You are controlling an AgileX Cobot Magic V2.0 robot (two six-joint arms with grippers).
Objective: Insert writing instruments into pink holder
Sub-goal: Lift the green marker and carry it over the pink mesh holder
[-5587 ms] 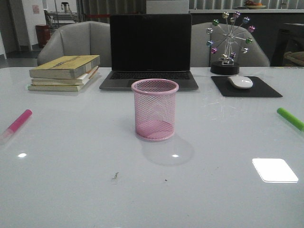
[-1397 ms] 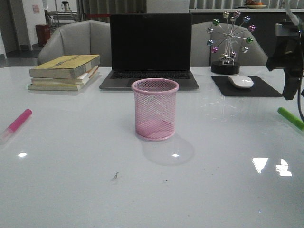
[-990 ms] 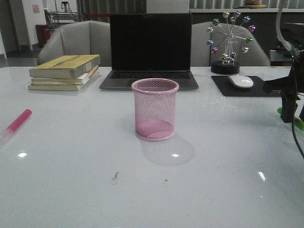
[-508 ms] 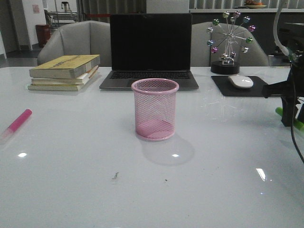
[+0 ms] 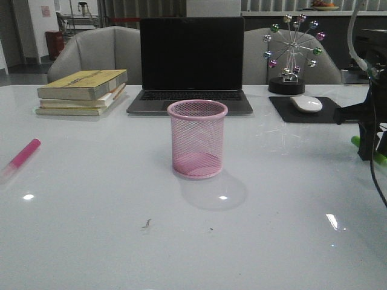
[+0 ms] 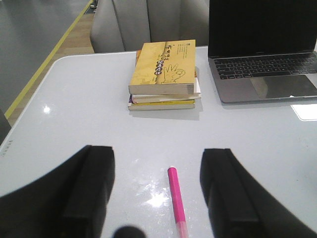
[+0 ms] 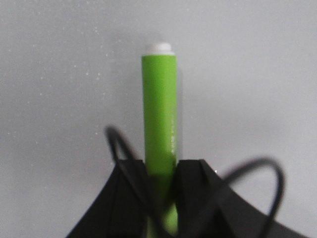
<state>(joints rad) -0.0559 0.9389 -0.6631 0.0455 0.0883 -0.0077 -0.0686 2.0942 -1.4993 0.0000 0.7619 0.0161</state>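
Once lowered at the table's 3 o'clock edge, right gripper (image 7: 159, 173) now clenched on green marker (image 7: 159, 119), ready for lifting toward pink holder (image 5: 197, 139) at centre. Left gripper (image 6: 156, 191) spread wide above pink marker (image 6: 176, 196) at 9 o'clock.

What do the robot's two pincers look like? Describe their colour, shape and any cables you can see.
Both are matte black. The left pincer has two broad, blocky fingers with flat inner faces. The right pincer has angular black fingers, with thin black cables looping in front. From the front, a pale hose runs above the right arm.
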